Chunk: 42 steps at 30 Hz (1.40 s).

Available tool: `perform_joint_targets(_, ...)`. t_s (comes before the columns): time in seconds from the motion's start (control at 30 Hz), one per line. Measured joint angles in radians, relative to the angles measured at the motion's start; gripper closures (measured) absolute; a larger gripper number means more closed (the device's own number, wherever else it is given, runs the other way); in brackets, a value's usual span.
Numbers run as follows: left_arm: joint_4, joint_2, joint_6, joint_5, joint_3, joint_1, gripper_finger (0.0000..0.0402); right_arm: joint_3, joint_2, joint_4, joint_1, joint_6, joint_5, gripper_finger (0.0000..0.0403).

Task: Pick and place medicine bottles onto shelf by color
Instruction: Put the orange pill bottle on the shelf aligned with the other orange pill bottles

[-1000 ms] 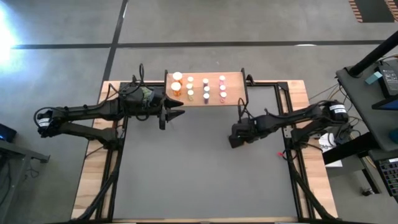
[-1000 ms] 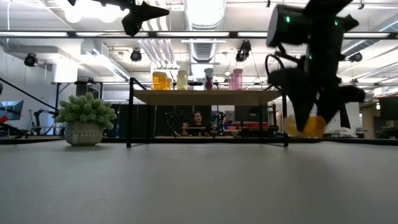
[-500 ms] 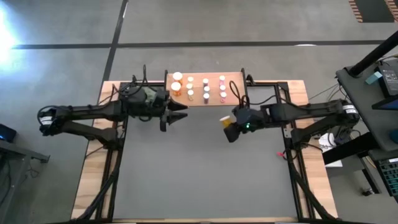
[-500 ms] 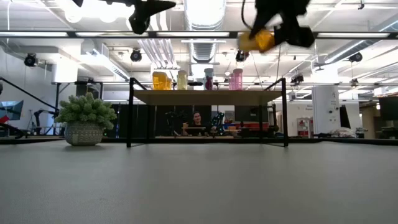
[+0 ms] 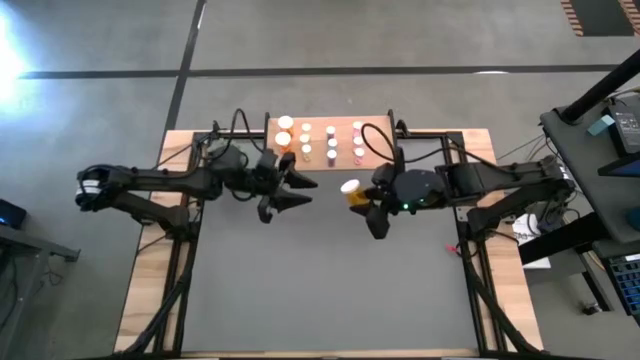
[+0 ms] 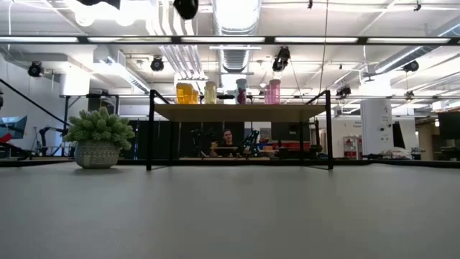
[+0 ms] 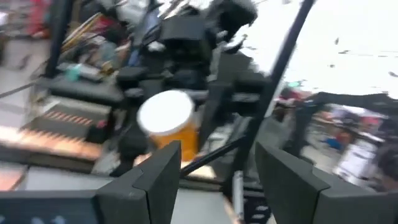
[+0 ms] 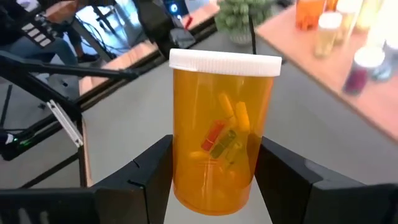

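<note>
Holding an orange bottle (image 8: 222, 130) between my right jaws (image 5: 362, 203), I keep it lifted above the surface (image 5: 320, 280), near the shelf's (image 5: 375, 127) front edge. In the right wrist view both fingers (image 8: 149, 180) press its sides, the white cap is uppermost, and pills show inside.

My left jaws (image 5: 298, 190) stand parted and empty, aimed toward the bottle; the left wrist view shows it beyond the tip of the left-hand finger, farther off.

Risks, as I judge them:
- The grip sits low on a smooth round wall, so a quick swing could let the bottle tilt or slip out.
- The two arms point at each other near the shelf's front edge; a misjudged reach by either could make them collide.
- Orange bottles (image 5: 284, 131) stand at the shelf's left end, close to rows of smaller bottles (image 5: 331, 143). Setting mine down carelessly could topple neighbours or land it in the wrong colour group.

Hard to make out:
- The low view shows neither the held bottle nor my right jaws, only a dark piece of arm at the upper edge.
- The left wrist view is blurred.
- From above, the small bottles' colours are hard to distinguish.
- Free space beside the orange bottles cannot be judged.
</note>
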Motion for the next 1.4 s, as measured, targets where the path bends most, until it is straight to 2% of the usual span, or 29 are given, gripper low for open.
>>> perform_joint_targets(0.2, 0.102, 0.028, 0.0, 0.03, 0.029, -0.005, 0.0212, 0.018, 0.001, 0.094, 0.001, -0.102, 0.02, 0.0211)
perform_joint_targets(0.37, 0.1, 0.03, 0.007, 0.02, 0.036, -0.005, 0.0212, 0.018, 0.001, 0.173, 0.001, -0.168, 0.019, 0.0211)
perform_joint_targets(0.67, 0.098, 0.034, 0.028, -0.116, 0.039, -0.003, 0.0212, 0.02, 0.015, 0.292, 0.001, -0.291, 0.001, 0.0211)
perform_joint_targets(1.1, 0.168, 0.075, 0.024, -0.119, 0.061, -0.003, 0.0212, 0.02, 0.016, 0.303, 0.0, -0.31, 0.001, 0.0211)
perform_joint_targets(1.2, 0.151, 0.078, -0.088, -0.118, 0.065, -0.003, 0.0212, 0.02, 0.015, 0.303, 0.0, -0.302, 0.002, 0.0211)
perform_joint_targets(1.4, 0.15, 0.08, -0.102, -0.118, 0.061, -0.003, 0.0212, 0.02, 0.015, 0.303, 0.0, -0.299, 0.003, 0.0211)
